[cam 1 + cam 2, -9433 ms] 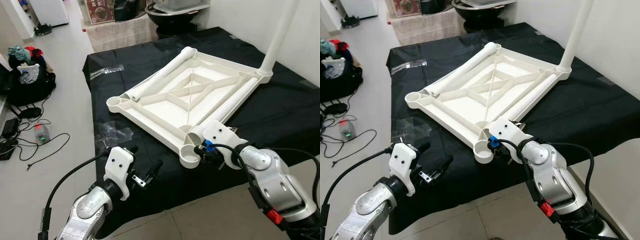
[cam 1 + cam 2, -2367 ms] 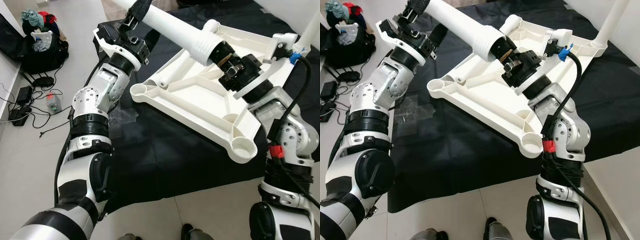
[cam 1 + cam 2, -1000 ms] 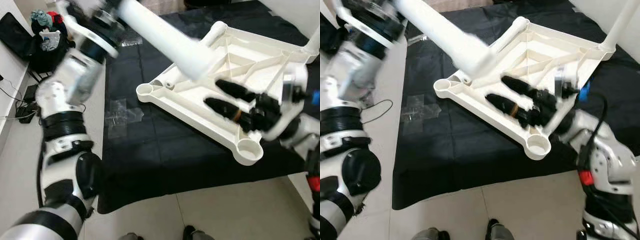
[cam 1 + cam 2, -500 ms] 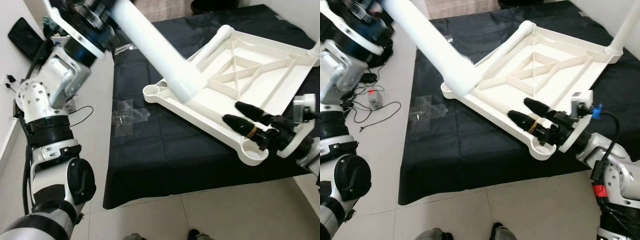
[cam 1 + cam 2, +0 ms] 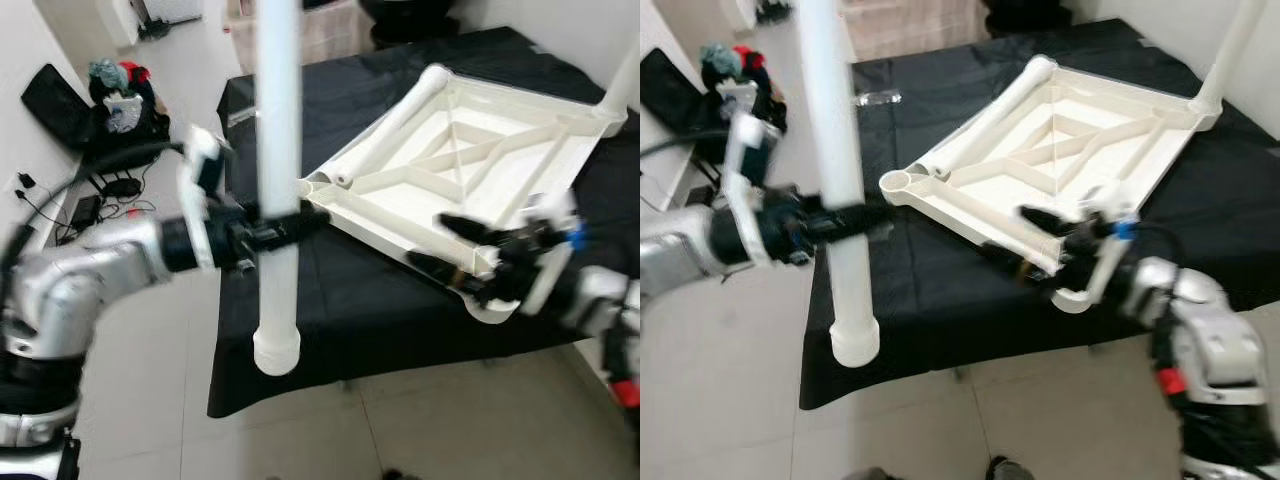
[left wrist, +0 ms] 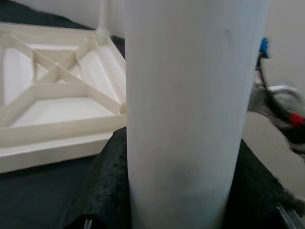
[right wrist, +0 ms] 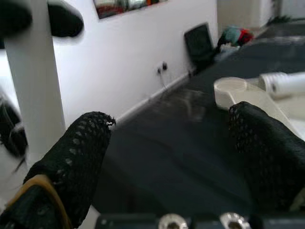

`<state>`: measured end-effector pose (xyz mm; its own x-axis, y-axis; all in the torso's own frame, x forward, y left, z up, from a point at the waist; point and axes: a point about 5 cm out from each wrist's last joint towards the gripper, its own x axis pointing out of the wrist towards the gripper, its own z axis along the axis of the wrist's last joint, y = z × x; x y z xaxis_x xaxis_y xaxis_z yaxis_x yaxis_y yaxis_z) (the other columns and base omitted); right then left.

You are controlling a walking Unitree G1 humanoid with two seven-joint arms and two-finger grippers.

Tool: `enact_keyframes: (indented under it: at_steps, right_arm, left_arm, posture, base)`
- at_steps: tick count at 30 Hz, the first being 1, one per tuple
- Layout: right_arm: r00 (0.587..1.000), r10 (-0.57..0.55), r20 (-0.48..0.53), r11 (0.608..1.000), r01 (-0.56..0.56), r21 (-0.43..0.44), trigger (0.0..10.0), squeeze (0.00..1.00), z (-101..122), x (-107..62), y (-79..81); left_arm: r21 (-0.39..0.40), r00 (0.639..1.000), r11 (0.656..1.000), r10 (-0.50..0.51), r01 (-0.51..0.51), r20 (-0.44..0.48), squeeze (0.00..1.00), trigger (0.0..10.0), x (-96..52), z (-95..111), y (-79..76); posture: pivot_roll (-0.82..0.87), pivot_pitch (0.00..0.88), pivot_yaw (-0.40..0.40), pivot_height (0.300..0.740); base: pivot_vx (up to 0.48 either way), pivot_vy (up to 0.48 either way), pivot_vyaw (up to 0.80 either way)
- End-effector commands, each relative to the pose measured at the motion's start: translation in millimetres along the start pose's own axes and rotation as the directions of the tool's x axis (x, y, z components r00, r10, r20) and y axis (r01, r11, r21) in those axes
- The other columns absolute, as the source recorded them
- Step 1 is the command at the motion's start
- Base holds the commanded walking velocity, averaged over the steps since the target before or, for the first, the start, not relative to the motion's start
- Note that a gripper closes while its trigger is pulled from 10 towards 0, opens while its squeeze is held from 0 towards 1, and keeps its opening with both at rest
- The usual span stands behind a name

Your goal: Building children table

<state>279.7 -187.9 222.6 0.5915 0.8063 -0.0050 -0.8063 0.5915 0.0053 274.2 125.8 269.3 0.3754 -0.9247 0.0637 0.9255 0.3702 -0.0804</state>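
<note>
A white table leg (image 5: 278, 150) stands upright in the air over the black-covered table's near left edge, its flared end (image 5: 276, 352) down. My left gripper (image 5: 285, 232) is shut on the leg around its middle; in the left wrist view the leg (image 6: 186, 119) sits between the black fingers (image 6: 102, 191). The upturned white tabletop (image 5: 470, 170) lies on the cloth, with a second leg (image 5: 395, 115) lying along its left edge and a third leg (image 5: 625, 80) upright at its far corner. My right gripper (image 5: 450, 247) hovers open by the near corner socket (image 5: 1070, 298).
Black cloth (image 5: 340, 300) covers the table, which ends just below the held leg's end. A strip of clear tape lies at the cloth's far left. Bags (image 5: 60, 95) and cables (image 5: 90, 205) sit on the tiled floor at left. White wall runs along the right.
The left arm has swung the leg from a slant over the tabletop to upright and brought it higher, near the table's front left edge. The right gripper stays open near the near corner.
</note>
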Motion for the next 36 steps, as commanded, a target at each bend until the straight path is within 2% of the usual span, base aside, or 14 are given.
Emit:
enact_keyframes:
  at_steps: [1,3,4,5,7,9,13,20,29,32,36]
  right_arm:
    - [1.0,0.024,-0.01,0.999,-0.024,0.021,10.0,0.0,-6,12.1,8.1]
    - [1.0,0.004,-0.005,0.999,-0.004,0.033,10.0,0.0,-15,24.2,14.0]
    - [1.0,0.004,-0.005,0.999,-0.004,0.033,10.0,0.0,-15,24.2,14.0]
    - [0.999,-0.051,-0.006,0.997,0.051,0.064,10.0,0.0,-26,33.9,17.7]
    - [0.996,-0.091,-0.021,0.991,0.092,0.093,10.0,0.0,-38,39.9,24.3]
    - [0.99,-0.128,-0.052,0.985,0.133,0.108,10.0,0.0,-48,40.7,27.7]
    - [0.983,-0.162,-0.084,0.979,0.171,0.114,10.0,0.0,-54,37.9,29.0]
    - [0.975,-0.202,-0.093,0.97,0.212,0.118,10.0,0.0,-57,37.0,28.3]
    - [0.973,-0.218,-0.075,0.972,0.223,0.076,10.0,0.0,-51,43.0,29.3]
    - [0.972,-0.23,-0.04,0.969,0.233,0.08,10.0,0.0,-47,42.8,27.1]
    - [0.978,-0.206,-0.037,0.976,0.208,0.064,10.0,0.0,-44,42.8,28.3]
  left_arm:
    - [0.027,0.999,0.999,0.047,-0.047,0.004,0.0,10.0,2.6,-6,0.8]
    - [0.018,0.993,0.994,0.107,-0.108,0.047,0.0,10.0,6.3,-16,1.9]
    - [0.018,0.993,0.994,0.107,-0.108,0.047,0.0,10.0,6.3,-16,1.9]
    - [-0.046,0.984,0.988,0.153,-0.149,0.088,0.0,10.0,8.1,-27,-0.1]
    - [-0.119,0.974,0.976,0.197,-0.183,0.113,0.0,10.0,8.6,-41,-7.1]
    - [-0.154,0.97,0.968,0.215,-0.196,0.114,0.0,10.0,8.9,-53,-15.8]
    - [-0.164,0.971,0.967,0.215,-0.195,0.109,0.0,10.0,9.9,-71,-27.8]
    - [-0.193,0.962,0.957,0.242,-0.215,0.129,0.0,10.0,11.1,-77,-32.7]
    - [-0.151,0.958,0.965,0.239,-0.216,0.157,0.0,10.0,14.8,-72,-32.2]
    - [-0.144,0.958,0.966,0.237,-0.215,0.162,0.0,10.0,15.9,-70,-31.9]
    - [-0.134,0.953,0.965,0.245,-0.224,0.175,0.0,10.0,17.1,-67,-30.5]
  posture:
    - [-0.06,0.063,0.049,0.74]
    - [-0.06,0.061,0.048,0.74]
    - [-0.06,0.061,0.048,0.74]
    - [-0.06,0.06,0.046,0.74]
    - [-0.06,0.061,0.042,0.74]
    - [-0.06,0.06,0.039,0.74]
    - [-0.06,0.059,0.027,0.74]
    - [-0.06,0.058,0.017,0.74]
    - [-0.07,0.057,0.015,0.74]
    - [-0.06,0.058,0.016,0.74]
    - [-0.07,0.057,0.015,0.74]
  base:
    - [0.0,0.0,0.0]
    - [0.0,0.0,0.0]
    - [0.0,0.0,0.0]
    - [0.0,0.0,0.0]
    - [0.0,0.0,0.0]
    - [0.0,-0.439,0.0]
    - [0.0,-0.465,0.0]
    - [0.0,-0.465,0.0]
    - [0.0,-0.465,0.0]
    - [0.0,-0.465,0.0]
    - [0.0,-0.464,0.8]
